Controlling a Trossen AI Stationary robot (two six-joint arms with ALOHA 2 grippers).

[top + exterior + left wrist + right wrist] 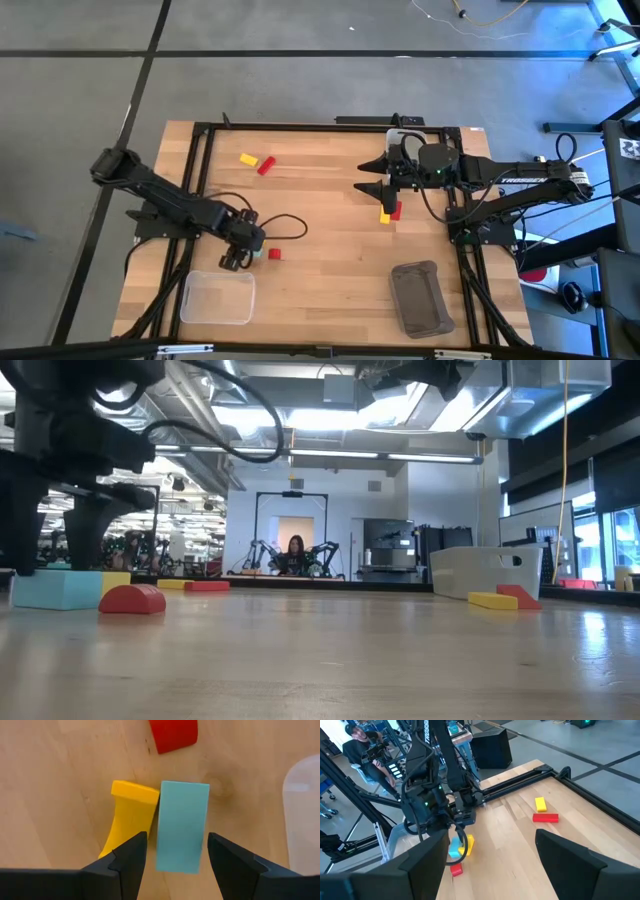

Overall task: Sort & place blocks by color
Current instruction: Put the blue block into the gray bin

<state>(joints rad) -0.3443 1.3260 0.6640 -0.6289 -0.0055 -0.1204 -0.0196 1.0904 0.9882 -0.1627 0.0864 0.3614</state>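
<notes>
Left gripper (172,851) poised over a pale teal block (182,825) near the clear bin (217,298).

Its fingers stand apart, straddling the teal block without gripping it; a yellow block (129,819) touches its side, a red block (173,734) lies just beyond. The right gripper (381,178) hangs wide open above another yellow and red pair (389,212); two more blocks (256,161) lie apart.

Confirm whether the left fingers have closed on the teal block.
No: the left gripper fingers stand open, clear of both sides of the teal block.

Left gripper (236,257) beside red block (274,254); clear bin (217,298) near
</notes>
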